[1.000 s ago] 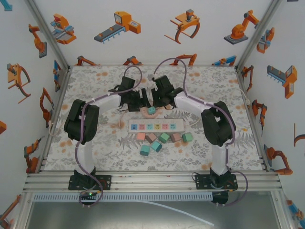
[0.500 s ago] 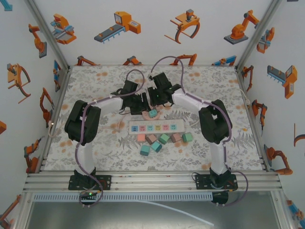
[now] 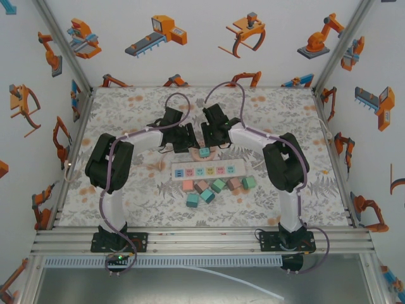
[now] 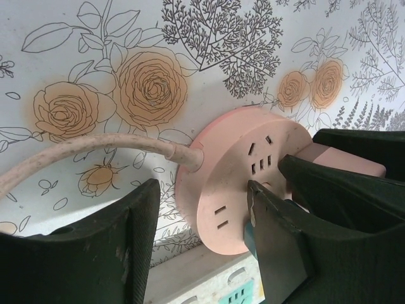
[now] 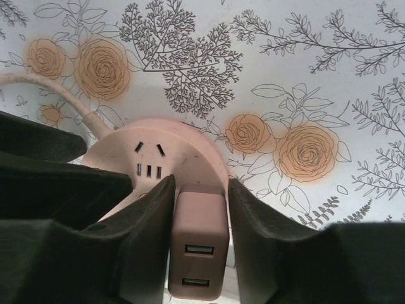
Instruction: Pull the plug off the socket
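A round pink socket (image 4: pixel 234 183) lies on the flowered table, its pale pink cable (image 4: pixel 76 149) running off to the left. A dusty-pink USB plug (image 5: pixel 197 234) stands in the socket (image 5: pixel 158 142). My right gripper (image 5: pixel 199 183) is shut on the plug, one finger pressed to each side. My left gripper (image 4: pixel 202 190) straddles the socket disc: the right finger (image 4: pixel 278 221) touches the disc, while the left finger (image 4: pixel 136 221) stands apart from its rim. In the top view both grippers, left (image 3: pixel 188 139) and right (image 3: pixel 212 136), meet at the table's middle back.
A white power strip (image 3: pixel 207 169) with coloured outlets lies just in front of the socket. A teal block (image 3: pixel 204 152) sits right by the socket. Several coloured blocks (image 3: pixel 215 185) are scattered in front of the strip. Side walls enclose the table.
The left jaws have narrowed around the socket disc. The socket with the teal block has slid slightly toward the power strip.
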Robot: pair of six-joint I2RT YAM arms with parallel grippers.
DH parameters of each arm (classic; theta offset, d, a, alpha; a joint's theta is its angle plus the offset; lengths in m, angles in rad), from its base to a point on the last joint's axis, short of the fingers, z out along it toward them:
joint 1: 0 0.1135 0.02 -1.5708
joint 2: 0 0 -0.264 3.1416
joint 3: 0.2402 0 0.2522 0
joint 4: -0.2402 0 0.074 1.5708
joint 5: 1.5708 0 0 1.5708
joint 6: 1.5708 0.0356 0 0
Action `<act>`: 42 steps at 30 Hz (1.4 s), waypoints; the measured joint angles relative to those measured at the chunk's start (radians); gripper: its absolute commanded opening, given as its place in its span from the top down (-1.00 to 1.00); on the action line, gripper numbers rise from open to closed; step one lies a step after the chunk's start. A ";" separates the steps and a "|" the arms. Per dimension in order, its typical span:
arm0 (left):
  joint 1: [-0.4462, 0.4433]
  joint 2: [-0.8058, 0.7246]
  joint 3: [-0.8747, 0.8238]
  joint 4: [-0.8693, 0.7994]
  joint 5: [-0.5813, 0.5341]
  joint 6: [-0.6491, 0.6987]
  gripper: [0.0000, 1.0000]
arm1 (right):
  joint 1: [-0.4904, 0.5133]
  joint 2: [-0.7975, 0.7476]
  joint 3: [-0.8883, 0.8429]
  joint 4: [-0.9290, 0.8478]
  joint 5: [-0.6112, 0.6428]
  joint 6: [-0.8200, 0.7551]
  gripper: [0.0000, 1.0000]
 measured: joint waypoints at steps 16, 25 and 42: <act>-0.052 0.020 0.026 0.001 -0.029 -0.050 0.70 | 0.011 0.012 0.102 -0.177 0.069 -0.010 1.00; -0.081 0.021 0.044 -0.001 -0.166 -0.097 0.76 | 0.022 0.012 0.122 -0.207 0.107 0.018 1.00; -0.096 0.029 0.048 0.014 -0.214 -0.099 0.79 | 0.007 -0.027 0.066 -0.138 0.101 0.035 1.00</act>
